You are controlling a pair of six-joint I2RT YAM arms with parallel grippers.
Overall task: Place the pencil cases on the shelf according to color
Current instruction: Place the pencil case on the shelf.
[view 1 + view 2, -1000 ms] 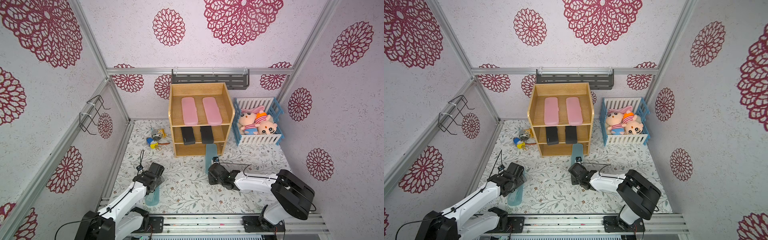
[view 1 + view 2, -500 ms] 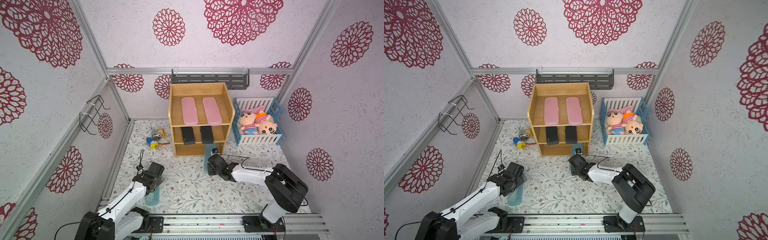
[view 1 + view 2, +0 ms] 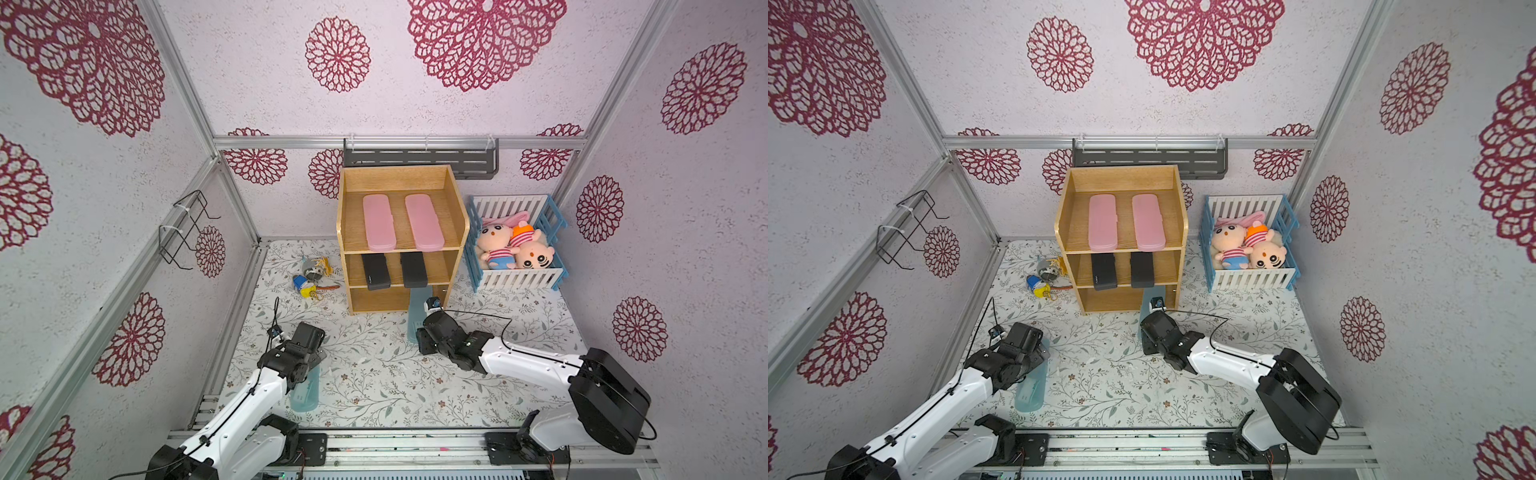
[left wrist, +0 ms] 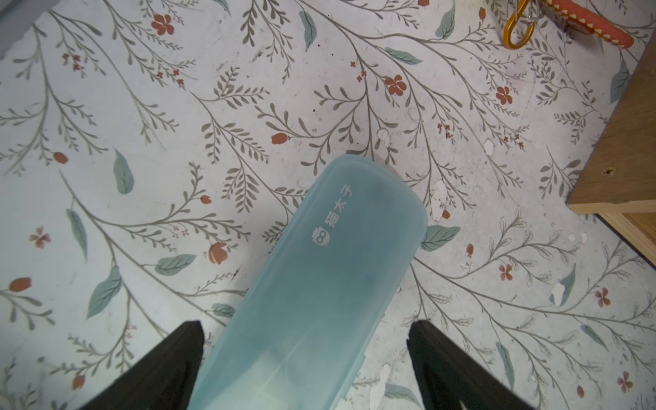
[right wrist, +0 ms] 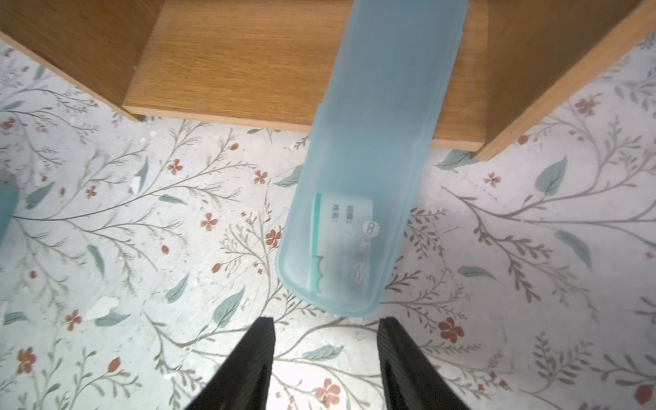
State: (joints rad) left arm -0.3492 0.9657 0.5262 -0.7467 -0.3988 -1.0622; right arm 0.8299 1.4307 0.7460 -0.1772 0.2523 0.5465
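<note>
The wooden shelf (image 3: 398, 220) holds two pink pencil cases (image 3: 378, 222) on its top tier and two black ones (image 3: 375, 271) on the middle tier. A translucent blue case (image 5: 369, 170) lies with its far end on the bottom tier (image 5: 227, 71) and its near end on the floor; it also shows in a top view (image 3: 414, 309). My right gripper (image 5: 326, 330) stands part open just in front of its near end, gripping nothing. A second blue case (image 4: 319, 284) lies on the floor at front left (image 3: 305, 392). My left gripper (image 4: 305, 333) is open, its fingers either side of it.
A blue-and-white crate (image 3: 517, 283) of plush toys stands right of the shelf. Keys and trinkets (image 3: 311, 278) lie left of it, with an orange strap and carabiner (image 4: 518, 32) near the shelf corner (image 4: 621, 159). A grey rack (image 3: 419, 158) hangs behind.
My right arm has moved forward toward the shelf, staying in front of the blue case. The left arm has risen slightly; its case has not moved.
</note>
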